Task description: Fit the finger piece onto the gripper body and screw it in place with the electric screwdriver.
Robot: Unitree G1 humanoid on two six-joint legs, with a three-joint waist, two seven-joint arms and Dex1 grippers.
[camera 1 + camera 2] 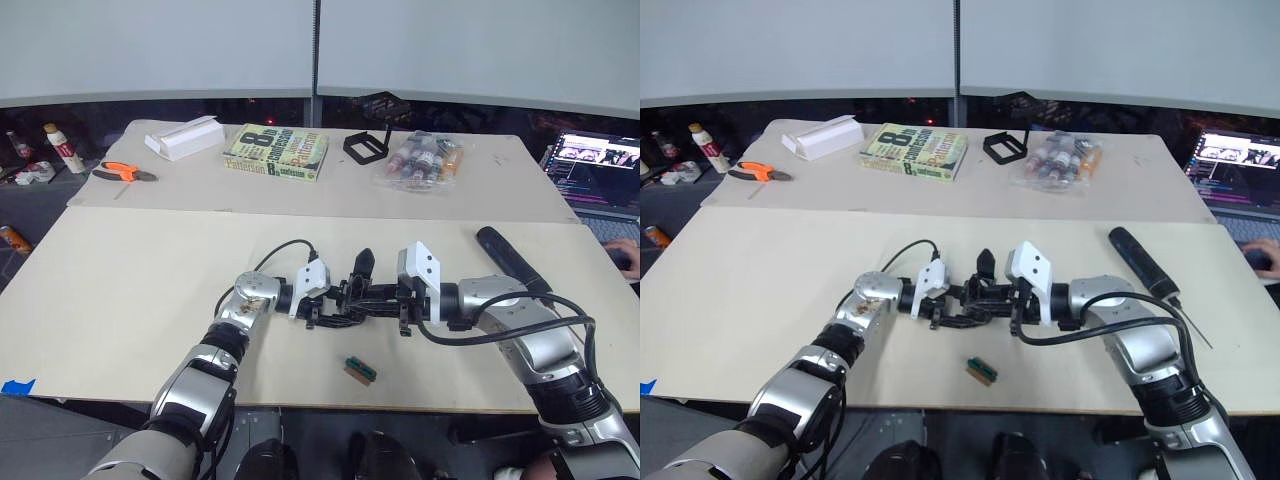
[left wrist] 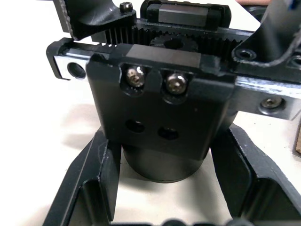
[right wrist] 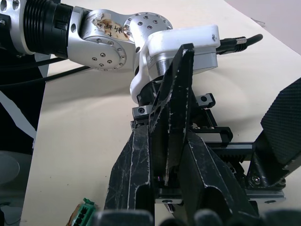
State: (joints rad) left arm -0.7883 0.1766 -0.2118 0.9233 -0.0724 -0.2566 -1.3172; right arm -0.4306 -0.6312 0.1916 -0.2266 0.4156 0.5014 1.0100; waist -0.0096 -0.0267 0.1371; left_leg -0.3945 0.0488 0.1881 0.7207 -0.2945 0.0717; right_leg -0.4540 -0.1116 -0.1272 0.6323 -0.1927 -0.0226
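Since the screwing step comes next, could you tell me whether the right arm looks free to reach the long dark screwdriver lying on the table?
Probably not at once. The right gripper is shut on the tapered black plastic finger piece at the black gripper body. The electric screwdriver lies unobstructed beside that arm.

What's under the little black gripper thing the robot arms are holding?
Under the gripper body lies the pale table; its round base sits between the left gripper's fingers. The spot directly beneath the base is covered.

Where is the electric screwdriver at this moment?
In the right eye view the electric screwdriver lies on the near table on the robot's right, just beyond the right arm, untouched by the right gripper.
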